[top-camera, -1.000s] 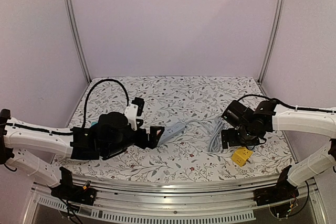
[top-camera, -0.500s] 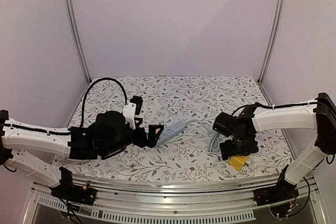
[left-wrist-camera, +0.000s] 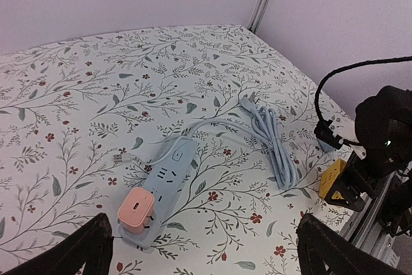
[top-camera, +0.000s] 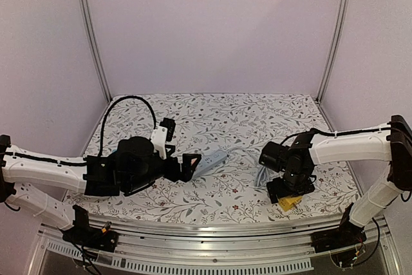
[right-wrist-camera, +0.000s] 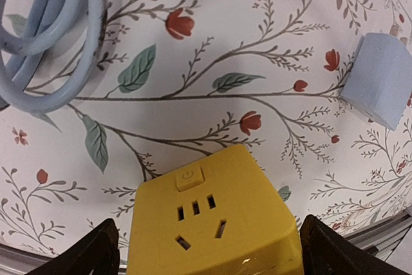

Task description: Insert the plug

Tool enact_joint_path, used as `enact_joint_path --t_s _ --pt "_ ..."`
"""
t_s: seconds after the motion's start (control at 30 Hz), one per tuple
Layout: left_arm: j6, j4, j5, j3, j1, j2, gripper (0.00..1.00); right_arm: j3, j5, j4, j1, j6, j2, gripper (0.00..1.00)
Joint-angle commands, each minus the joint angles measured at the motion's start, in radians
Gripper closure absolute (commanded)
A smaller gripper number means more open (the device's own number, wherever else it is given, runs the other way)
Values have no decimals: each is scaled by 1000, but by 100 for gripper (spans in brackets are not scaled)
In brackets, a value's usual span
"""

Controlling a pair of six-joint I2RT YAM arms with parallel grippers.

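The plug [right-wrist-camera: 381,89], a pale blue block, lies on the floral tablecloth [top-camera: 212,111] near the front right of the table, at the right edge of the right wrist view. Just beside it, nearer the table's front edge, sits the yellow socket cube [right-wrist-camera: 215,223], its face with the slots and a small power button turned up. The two are close but apart. The right gripper [right-wrist-camera: 206,252] hangs directly over the cube with its jaws spread wide, one finger on either side of it and not clamped on it

Looped pale blue cable [right-wrist-camera: 51,30] lies just left of the cube and runs on towards the middle of the table, where it joins the power strip [left-wrist-camera: 168,178]. The strip lies flat and aslant, with a pink charger [left-wrist-camera: 136,210] plugged into its near end and a small USB connector [left-wrist-camera: 122,156] loose on the cloth just beside it. The left gripper [left-wrist-camera: 206,252] hovers over the near end of the strip, jaws fully apart and holding nothing
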Motion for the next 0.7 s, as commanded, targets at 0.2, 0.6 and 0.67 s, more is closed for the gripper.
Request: enact_joint_path --t_s 0.2,0.6,0.67 --pt "11 -2 2 -11 -18 -1 0 -1 -19 -10 17 5 -8 21" --pt "14 -3 -4 -15 -18 -7 1 19 1 -9 18 17 2 43" --pt "15 -3 -1 -14 -18 -6 1 37 14 0 18 16 4 43"
